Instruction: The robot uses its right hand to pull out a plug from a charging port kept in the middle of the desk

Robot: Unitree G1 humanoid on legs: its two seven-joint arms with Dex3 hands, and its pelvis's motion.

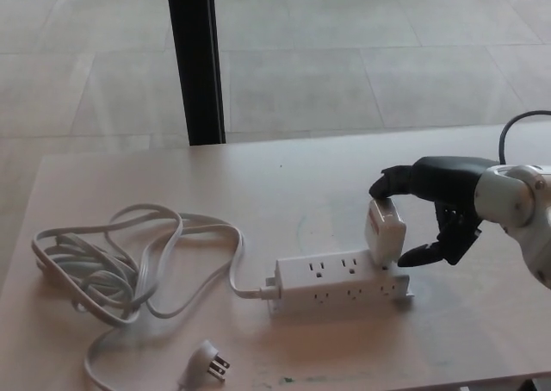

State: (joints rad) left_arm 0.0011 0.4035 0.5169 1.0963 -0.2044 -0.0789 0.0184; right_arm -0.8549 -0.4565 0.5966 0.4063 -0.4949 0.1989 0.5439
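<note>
Head view, looking down at a pale wooden desk with a tiled floor beyond it. Near the middle lies a white power strip, its outlets facing up. A white block-shaped plug stands in the strip's right end, leaning a little, its base seated at the outlet. The robot's right hand, black, comes in from the right and is still part open about the plug: upper fingers curl over the plug's top, the thumb's tip is just off its lower right side. The left hand is out of sight. Left of the strip, its grey cord lies in loose coils, ending in a loose pronged plug at the near edge.

The grasp is not yet made; pulling the plug free appears not yet done.
</note>
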